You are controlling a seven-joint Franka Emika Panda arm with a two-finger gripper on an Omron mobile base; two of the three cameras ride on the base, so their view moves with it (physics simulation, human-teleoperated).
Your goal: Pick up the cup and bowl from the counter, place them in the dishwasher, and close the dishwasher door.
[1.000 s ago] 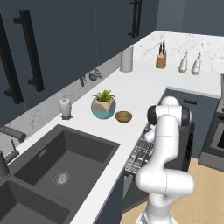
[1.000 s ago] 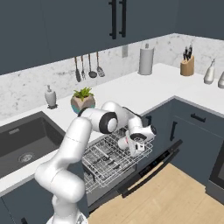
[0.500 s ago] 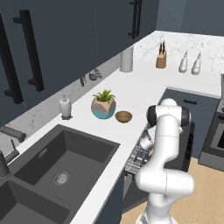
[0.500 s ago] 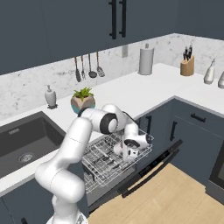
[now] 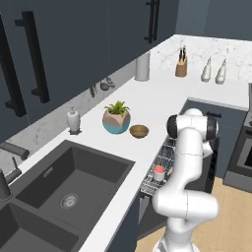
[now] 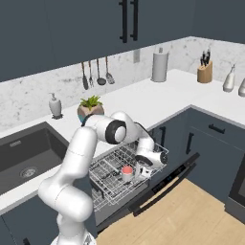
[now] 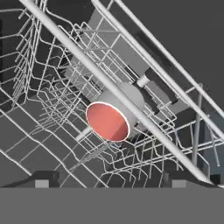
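Cup (image 6: pixel 127 173) sits in dishwasher (image 6: pixel 125 168) rack, apart from gripper (image 6: pixel 143 171); jaws' state: can't tell. Bowl (image 5: pixel 139 131) on tabletop (image 5: pixel 162 98): prob. light, rigid; take by rim.

We see a small whitish-grey cylindrical cup, salmon-red inside, standing upright in the grey wire rack (image 6: pixel 112 177) of the open dishwasher, just beside our white arm's two-finger gripper (image 6: pixel 142 172).

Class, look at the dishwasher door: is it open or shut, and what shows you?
Open. The dishwasher door hangs down toward the floor, and the wire rack is pulled out over it with the cup standing inside.
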